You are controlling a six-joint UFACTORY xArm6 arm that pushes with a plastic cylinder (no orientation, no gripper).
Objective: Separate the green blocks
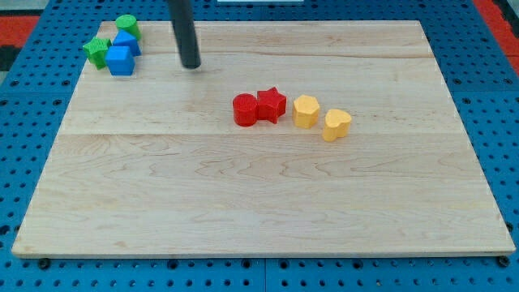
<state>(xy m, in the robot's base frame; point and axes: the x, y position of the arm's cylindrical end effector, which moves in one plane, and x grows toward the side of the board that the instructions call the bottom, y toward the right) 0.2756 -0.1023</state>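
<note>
Two green blocks, a round green cylinder (127, 26) and a green star-shaped block (97, 51), crowd the pale wooden table (243, 195) at its top-left corner, lined diagonally with two blue blocks (122, 53) touching between them. Wide bare wood lies toward the view's bottom and right. The robot has no fingers; my tip (191, 66) sits right of the cluster, apart from it.

You see the wooden board (268, 186) under bright, even overhead light, free of glare. Blocks cast only faint, short shadows toward 6 o'clock. Focus stays fairly sharp on the blocks and board, edges straight.
</note>
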